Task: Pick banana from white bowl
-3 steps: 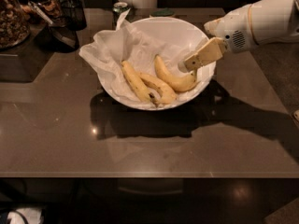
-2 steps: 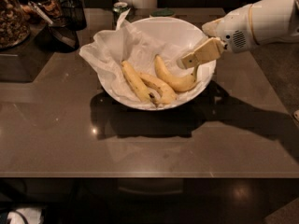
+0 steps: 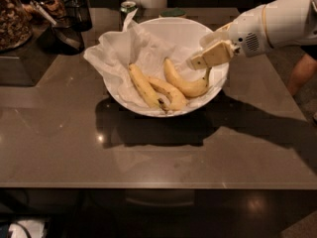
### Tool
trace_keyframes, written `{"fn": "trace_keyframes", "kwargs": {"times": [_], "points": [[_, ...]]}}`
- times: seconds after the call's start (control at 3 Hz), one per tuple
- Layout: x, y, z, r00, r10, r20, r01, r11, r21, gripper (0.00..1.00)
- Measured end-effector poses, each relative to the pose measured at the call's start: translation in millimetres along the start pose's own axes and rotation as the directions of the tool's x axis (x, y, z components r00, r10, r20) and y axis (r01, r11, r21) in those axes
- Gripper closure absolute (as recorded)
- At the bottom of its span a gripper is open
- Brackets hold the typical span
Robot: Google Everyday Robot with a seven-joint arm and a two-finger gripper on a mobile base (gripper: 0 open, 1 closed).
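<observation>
My gripper (image 3: 194, 62) has crept slightly toward frame left over the banana (image 3: 184, 86) in the white bowl (image 3: 188, 29) (closed or not, I cannot tell), so nothing is lifted yet.

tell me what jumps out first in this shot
A wide white bowl lined with crumpled paper sits on the grey table, holding three yellow bananas. The white arm reaches in from the right, its gripper over the bowl's right side, by the stem of the largest, curved banana.
</observation>
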State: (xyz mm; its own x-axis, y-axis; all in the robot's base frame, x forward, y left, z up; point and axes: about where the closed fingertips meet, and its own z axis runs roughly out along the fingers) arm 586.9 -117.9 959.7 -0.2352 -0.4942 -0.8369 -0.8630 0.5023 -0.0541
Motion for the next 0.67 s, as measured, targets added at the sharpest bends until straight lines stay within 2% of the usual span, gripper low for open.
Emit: {"fn": "trace_keyframes", "kwargs": {"times": [0.33,0.67], "points": [[0.0,0.0,0.0,1.000,0.000,0.000,0.000,1.0000,0.000,0.31],[-1.8,-0.3,1.3,1.000,-0.022,-0.022,0.022,0.9993,-0.030,0.32]]}}
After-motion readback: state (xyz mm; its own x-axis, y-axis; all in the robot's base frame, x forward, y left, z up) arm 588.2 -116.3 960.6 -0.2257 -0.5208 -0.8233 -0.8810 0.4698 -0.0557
